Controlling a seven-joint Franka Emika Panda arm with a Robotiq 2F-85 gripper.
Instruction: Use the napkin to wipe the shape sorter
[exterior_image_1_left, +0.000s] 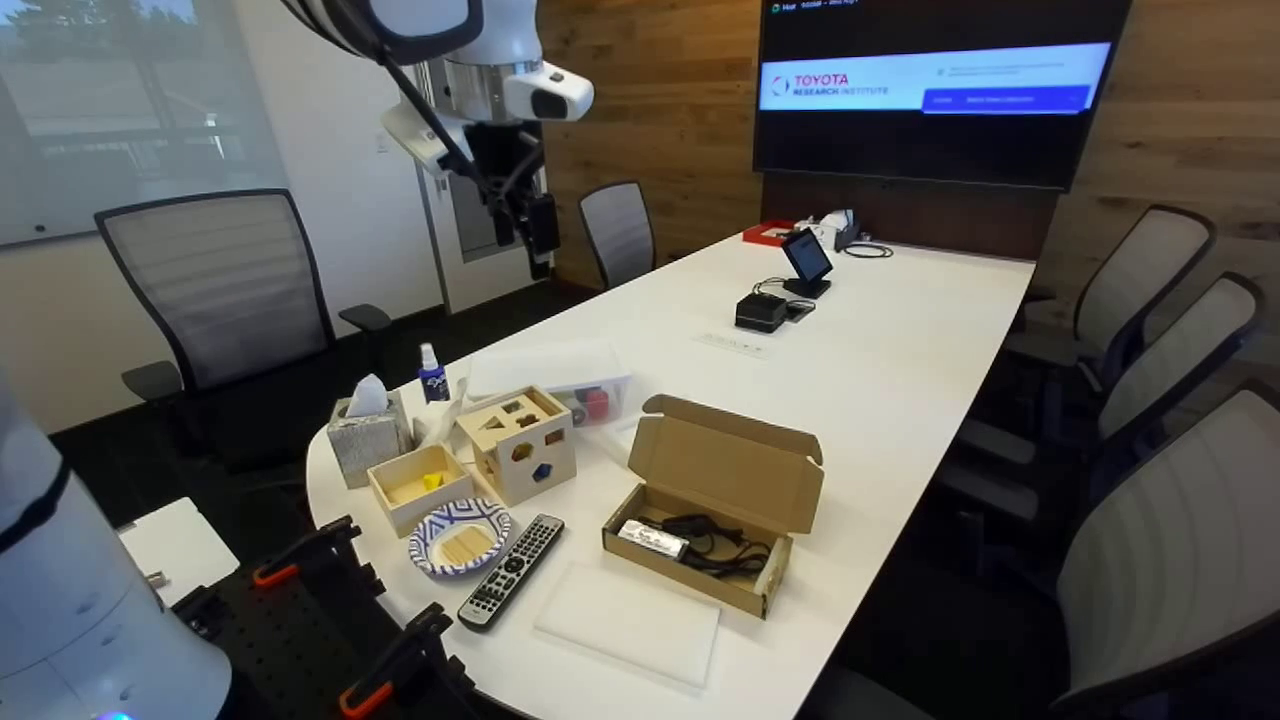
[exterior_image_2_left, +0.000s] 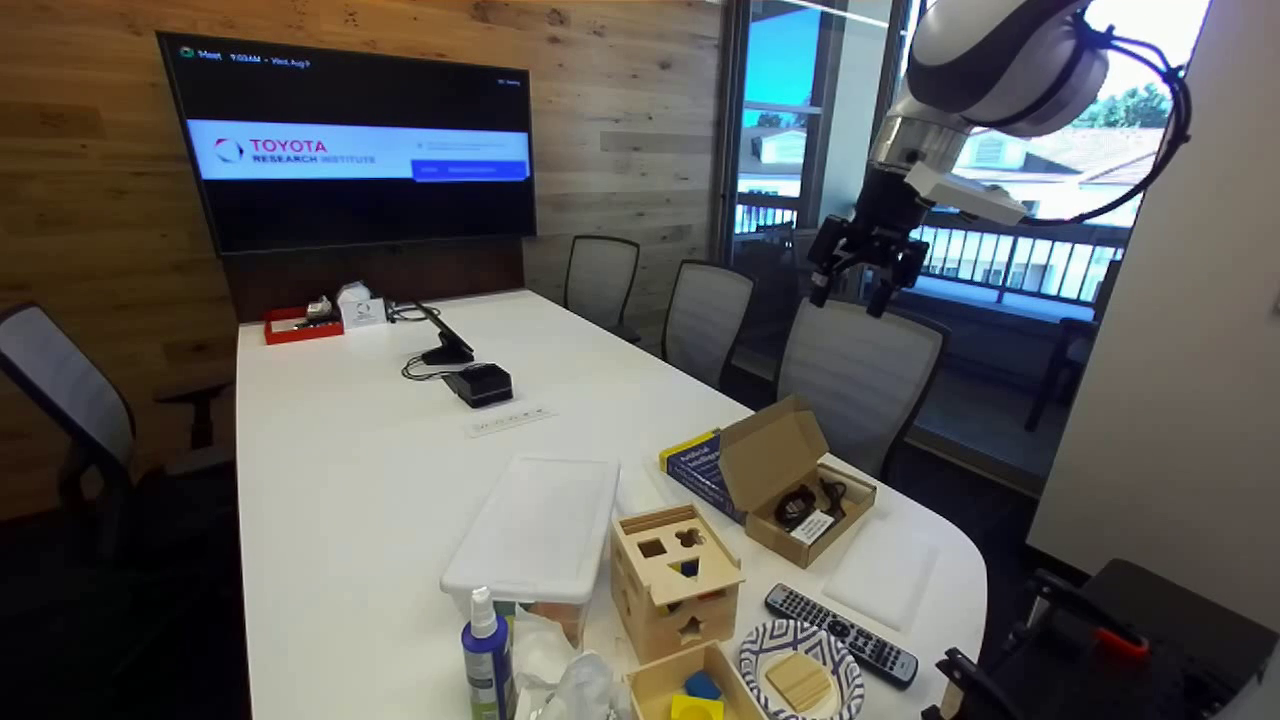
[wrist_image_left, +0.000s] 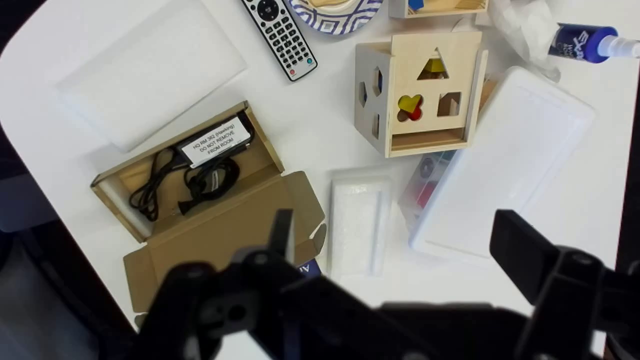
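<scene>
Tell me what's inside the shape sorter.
A yellow piece, a red piece and a blue piece show through holes in the shape sorter; its walls hide whatever else is there.

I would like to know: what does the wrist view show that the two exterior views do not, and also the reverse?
Only the wrist view: readable words, "DO NOT REMOVE FROM ROOM", on the label.
Only the exterior views: the television, the tablet and the red tray.
Shared by all: the shape sorter, the crumpled napkin, the remote control, the cardboard box and the spray bottle.
</scene>
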